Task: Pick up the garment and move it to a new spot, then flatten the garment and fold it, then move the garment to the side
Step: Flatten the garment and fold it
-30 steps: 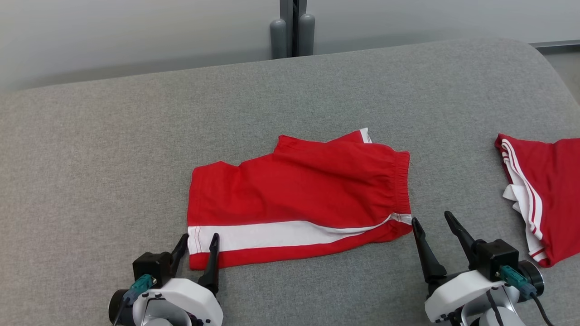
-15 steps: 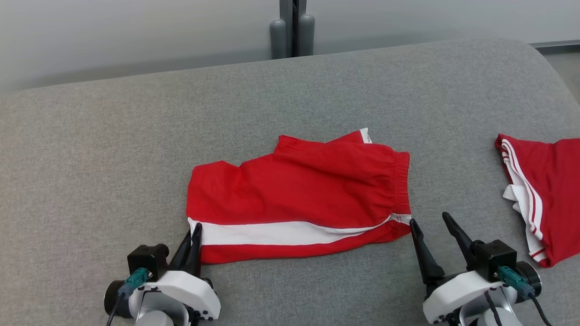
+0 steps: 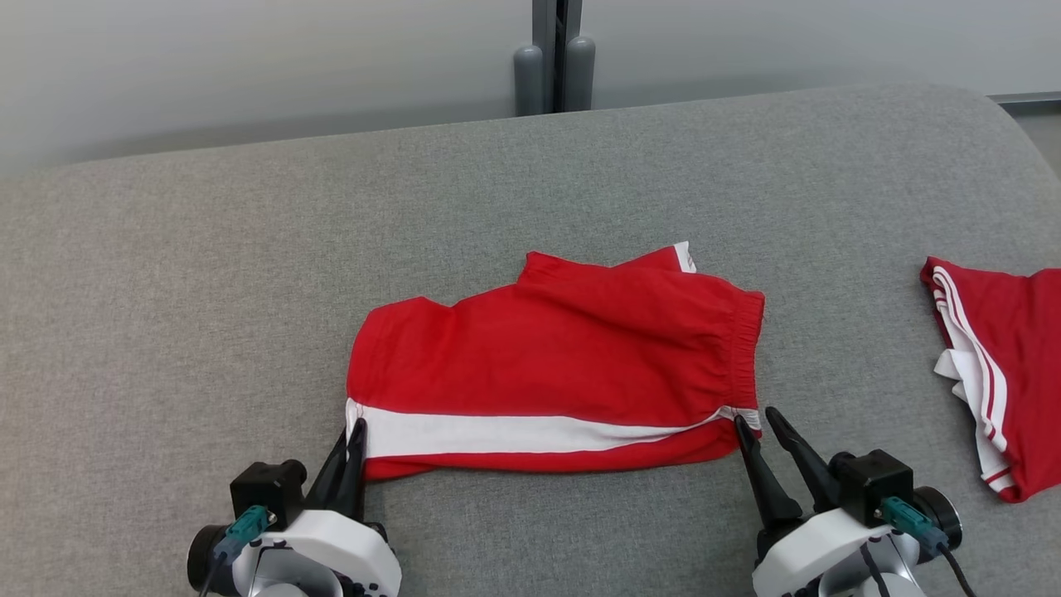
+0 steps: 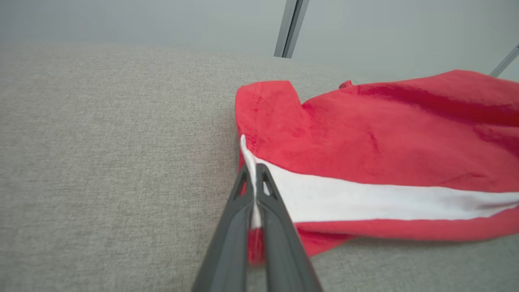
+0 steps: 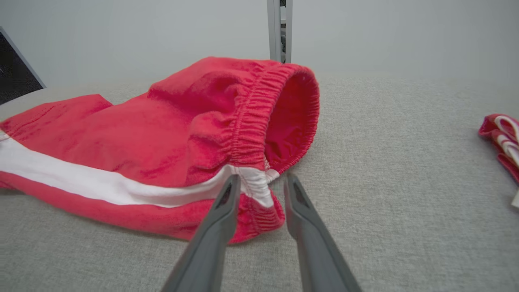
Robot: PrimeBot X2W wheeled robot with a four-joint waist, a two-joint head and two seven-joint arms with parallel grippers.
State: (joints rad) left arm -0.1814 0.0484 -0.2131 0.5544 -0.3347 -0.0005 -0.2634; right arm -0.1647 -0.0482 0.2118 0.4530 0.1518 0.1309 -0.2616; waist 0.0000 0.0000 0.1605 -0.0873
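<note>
Red shorts (image 3: 555, 356) with a white side stripe lie folded on the grey cushion, waistband to the right. My left gripper (image 3: 355, 429) is shut on the hem corner at the white stripe; the left wrist view shows its fingers (image 4: 254, 190) pinching that cloth edge of the shorts (image 4: 385, 138). My right gripper (image 3: 756, 419) stands open at the waistband's near corner. In the right wrist view its fingers (image 5: 259, 182) straddle the white stripe end of the shorts (image 5: 194, 134), without closing on it.
A second red garment with white stripes (image 3: 1007, 365) lies at the right edge of the cushion (image 3: 207, 290), also visible as a red garment (image 5: 500, 138) in the right wrist view. A grey post (image 3: 555, 66) stands behind the rounded back edge.
My left gripper has shut on the hem corner and drawn it slightly back. The right gripper moved left onto the waistband corner and narrowed. The head view shifted slightly.
</note>
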